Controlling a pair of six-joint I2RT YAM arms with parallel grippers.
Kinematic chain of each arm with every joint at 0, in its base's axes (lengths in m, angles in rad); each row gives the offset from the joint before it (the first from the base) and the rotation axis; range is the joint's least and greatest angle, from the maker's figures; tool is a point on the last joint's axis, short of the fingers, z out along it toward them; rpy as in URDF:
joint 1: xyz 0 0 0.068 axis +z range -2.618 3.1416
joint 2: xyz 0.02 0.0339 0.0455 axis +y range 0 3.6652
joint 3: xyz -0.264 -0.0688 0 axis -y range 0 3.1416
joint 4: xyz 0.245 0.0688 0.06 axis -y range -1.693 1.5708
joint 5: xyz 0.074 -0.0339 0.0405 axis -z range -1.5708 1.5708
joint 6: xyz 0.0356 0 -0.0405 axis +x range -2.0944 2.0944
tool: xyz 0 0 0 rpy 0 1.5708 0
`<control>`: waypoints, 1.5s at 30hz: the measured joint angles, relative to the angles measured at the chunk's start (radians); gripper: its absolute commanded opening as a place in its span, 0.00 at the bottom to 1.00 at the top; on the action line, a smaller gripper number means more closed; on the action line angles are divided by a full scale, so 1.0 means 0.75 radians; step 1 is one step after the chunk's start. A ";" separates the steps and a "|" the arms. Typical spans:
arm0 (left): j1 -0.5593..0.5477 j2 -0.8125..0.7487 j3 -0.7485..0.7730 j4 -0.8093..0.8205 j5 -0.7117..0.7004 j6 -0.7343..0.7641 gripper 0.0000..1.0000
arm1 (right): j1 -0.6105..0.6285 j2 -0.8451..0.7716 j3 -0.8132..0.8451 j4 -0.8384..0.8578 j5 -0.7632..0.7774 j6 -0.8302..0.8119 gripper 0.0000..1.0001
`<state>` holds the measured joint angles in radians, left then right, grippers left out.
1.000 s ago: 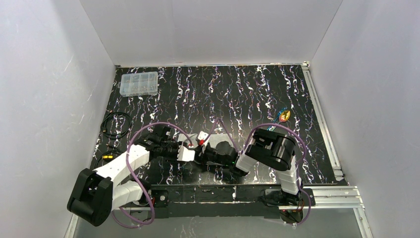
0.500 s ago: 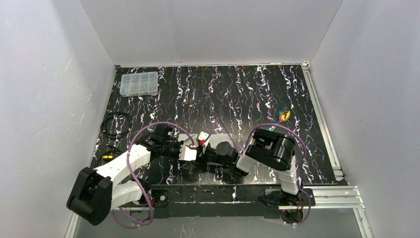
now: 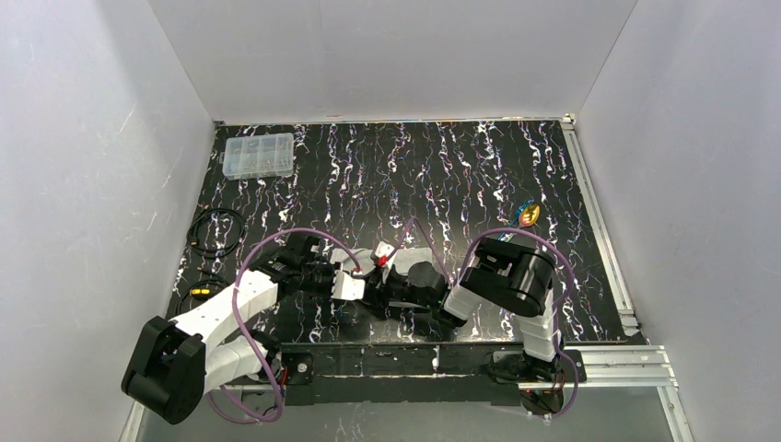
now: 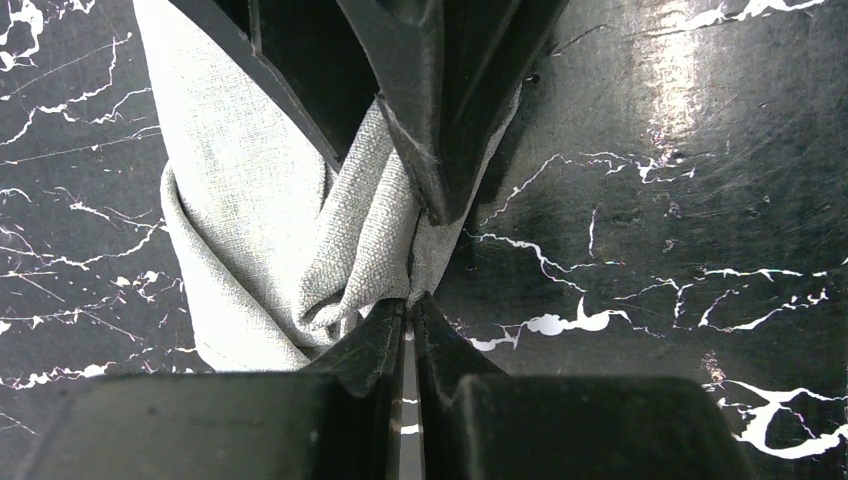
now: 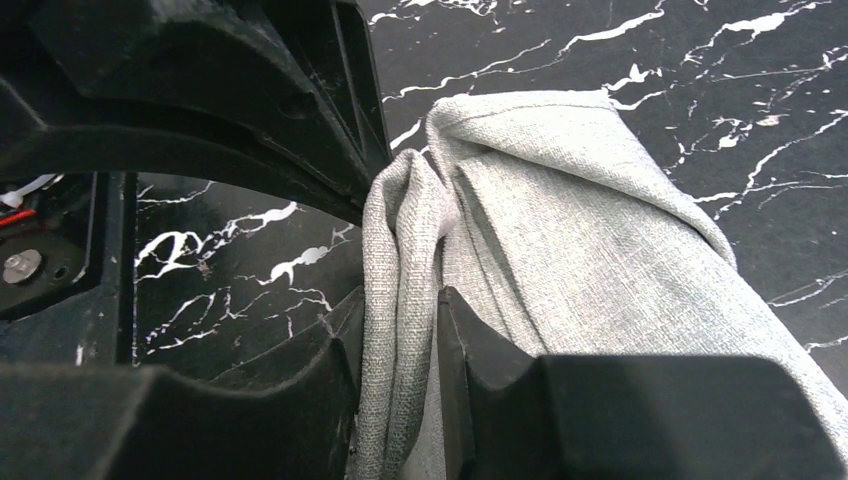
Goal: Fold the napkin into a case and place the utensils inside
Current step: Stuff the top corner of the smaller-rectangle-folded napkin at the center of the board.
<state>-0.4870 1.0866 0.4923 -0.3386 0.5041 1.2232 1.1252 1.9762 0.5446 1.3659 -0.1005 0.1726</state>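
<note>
The napkin (image 4: 250, 200) is bunched into thick folds on the black marbled tabletop (image 3: 442, 175), a little below the middle of the overhead view, between the two wrists. The left hand (image 4: 408, 312) is clenched on a thin edge of the napkin, its tips nearly touching. In the left wrist view, the rest of the cloth runs away from this hand toward 11 o'clock.

The right hand (image 5: 395, 330) faces the left one tip to tip. Its jaws are parted, with an upright fold of the cloth filling the gap between them. Whether that fold is squeezed or only enclosed cannot be told. No flat pouch is formed.

The utensils (image 3: 527, 215) are seen lying on the tabletop at about 2 o'clock from the hands, well apart from the napkin. A clear box (image 3: 259, 155) is seen at 10 o'clock, in the far corner.
</note>
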 measured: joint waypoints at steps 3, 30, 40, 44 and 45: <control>0.000 0.000 -0.002 -0.003 -0.001 0.005 0.00 | 0.000 -0.010 0.000 0.000 -0.021 0.008 0.44; 0.000 -0.008 -0.010 -0.007 -0.010 0.008 0.00 | -0.001 -0.096 0.005 -0.054 -0.020 -0.016 0.15; 0.000 -0.123 -0.010 -0.073 -0.006 0.051 0.00 | -0.016 -0.065 0.048 -0.076 -0.043 -0.014 0.11; 0.000 -0.151 -0.013 -0.108 0.001 0.081 0.00 | -0.020 -0.055 0.053 -0.077 -0.060 -0.013 0.09; 0.000 -0.153 -0.015 -0.110 0.001 0.084 0.00 | -0.020 -0.053 0.055 -0.077 -0.066 -0.013 0.09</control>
<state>-0.4870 0.9718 0.4812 -0.4210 0.5049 1.2865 1.1099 1.9366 0.5858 1.3079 -0.1501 0.1631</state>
